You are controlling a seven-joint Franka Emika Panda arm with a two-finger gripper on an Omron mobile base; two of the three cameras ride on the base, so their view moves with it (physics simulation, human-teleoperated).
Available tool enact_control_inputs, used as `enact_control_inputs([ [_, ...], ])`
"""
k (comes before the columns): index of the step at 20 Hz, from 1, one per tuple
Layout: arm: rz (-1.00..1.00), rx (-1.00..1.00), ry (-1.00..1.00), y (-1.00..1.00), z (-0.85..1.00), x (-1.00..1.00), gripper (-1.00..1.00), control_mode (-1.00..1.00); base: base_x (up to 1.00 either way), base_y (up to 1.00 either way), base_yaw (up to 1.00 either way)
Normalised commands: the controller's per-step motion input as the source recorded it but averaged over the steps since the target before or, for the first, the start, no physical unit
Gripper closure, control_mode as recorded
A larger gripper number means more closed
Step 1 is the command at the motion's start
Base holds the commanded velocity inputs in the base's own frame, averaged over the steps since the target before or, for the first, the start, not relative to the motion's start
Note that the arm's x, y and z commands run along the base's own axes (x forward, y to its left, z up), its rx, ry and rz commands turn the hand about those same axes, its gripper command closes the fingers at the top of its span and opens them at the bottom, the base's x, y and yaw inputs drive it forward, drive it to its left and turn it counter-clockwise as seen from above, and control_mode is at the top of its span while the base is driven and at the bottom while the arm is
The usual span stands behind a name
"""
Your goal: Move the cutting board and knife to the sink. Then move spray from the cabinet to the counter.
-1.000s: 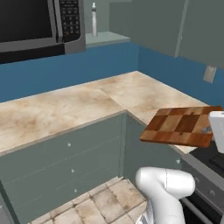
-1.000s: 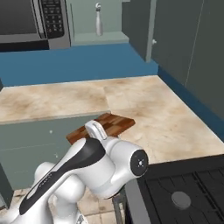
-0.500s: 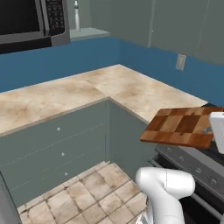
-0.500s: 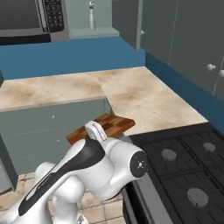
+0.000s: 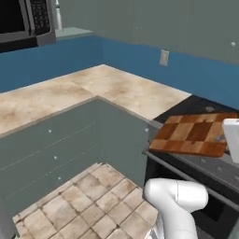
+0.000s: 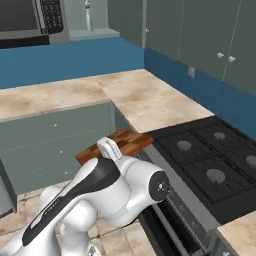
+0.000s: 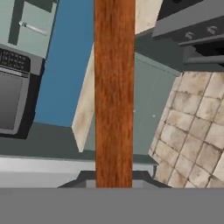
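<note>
I'm facing an L-shaped counter [image 5: 126, 91] of beige marbled stone over grey-green cabinet fronts [image 5: 56, 149], blue backsplash [image 5: 140, 53] behind it. A microwave [image 5: 23, 21] hangs upper left, a wall outlet [image 5: 164, 57] sits on the blue strip. A black stove [image 6: 210, 160] with round burners adjoins the counter's end, tan tile floor [image 5: 84, 205] below.

The cutting board [image 5: 193, 134] is up in the air, carried roughly level above the stove's front edge, not touching the counter. It's a wooden checkerboard of light and dark brown squares. From the right base view, one corner of it sticks out past the white arm [image 6: 110, 185]. In the hand view its reddish-brown edge runs as a vertical strip straight up from the gripper [image 7: 113, 186], whose fingers are clamped on it.
</note>
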Motion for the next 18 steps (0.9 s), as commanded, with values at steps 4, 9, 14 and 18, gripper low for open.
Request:
enact_control_inputs([
  [4, 0.00, 0.00, 0.00, 0.00, 0.00, 0.00, 1.00, 1.00, -0.29, 0.29, -0.51],
  [9, 0.00, 0.00, 0.00, 0.00, 0.00, 0.00, 1.00, 1.00, -0.24, 0.31, -0.58],
  [14, 0.00, 0.00, 0.00, 0.00, 0.00, 0.00, 1.00, 1.00, -0.14, 0.15, -0.58],
  [18, 0.00, 0.00, 0.00, 0.00, 0.00, 0.00, 1.00, 1.00, -0.12, 0.00, -0.55],
])
